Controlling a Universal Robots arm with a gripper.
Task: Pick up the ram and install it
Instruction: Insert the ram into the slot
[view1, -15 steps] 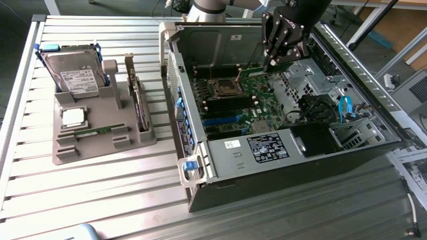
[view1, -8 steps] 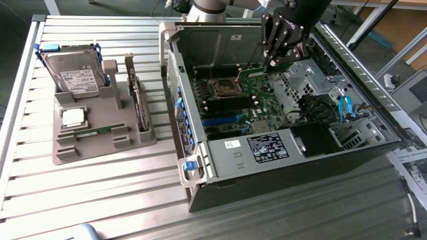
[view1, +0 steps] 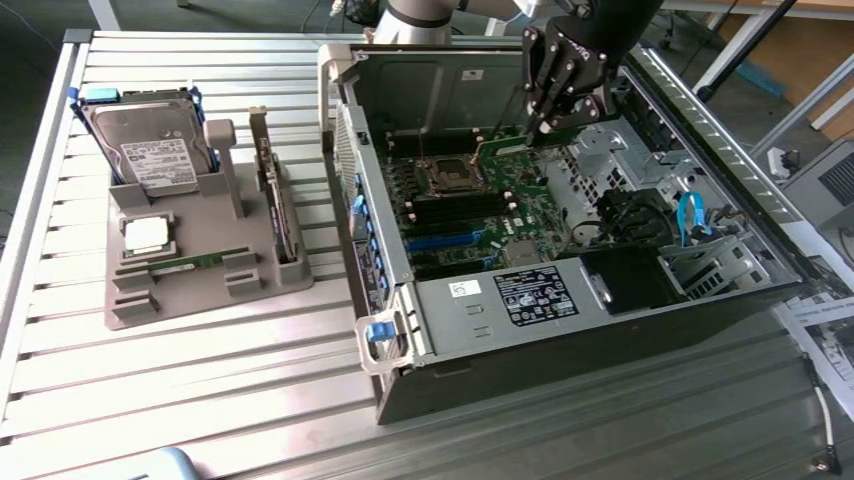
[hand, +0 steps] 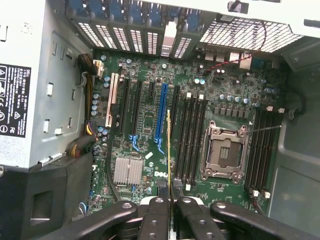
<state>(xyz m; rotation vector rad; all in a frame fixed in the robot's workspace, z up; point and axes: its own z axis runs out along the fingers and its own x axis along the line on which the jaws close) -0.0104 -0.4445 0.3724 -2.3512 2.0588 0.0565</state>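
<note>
The jaws are closed almost completely on the ram (hand: 169, 150), their black fingers (hand: 156, 216) pressing its two flat faces near the upper edge. That grip, I judge, leaves the contact edge free and pointing away from the jaws toward the board. Seen from the wrist, the stick is edge-on, a thin yellow-green line running straight out from between the jaws, parallel to the black memory slots (hand: 190, 142) and just to one side of the nearest of them. The processor socket (hand: 225, 152) lies past those slots, with a second bank of slots (hand: 262, 150) farther out. On the stick's other side are a blue card slot (hand: 161, 112) and a small finned heatsink (hand: 128, 171). This alignment with the slots cannot be read from outside. The exterior view gives height instead: the ram (view1: 511, 148) appears to hang below the jaws, clear of the motherboard (view1: 494, 215), inside the open computer case (view1: 441, 75). Well away from the jaws, on the desk (view1: 267, 390), a grey parts holder (view1: 134, 305) carries a hard drive (view1: 154, 150), a silver processor chip (view1: 147, 235) and an upright expansion card (view1: 276, 200).
</note>
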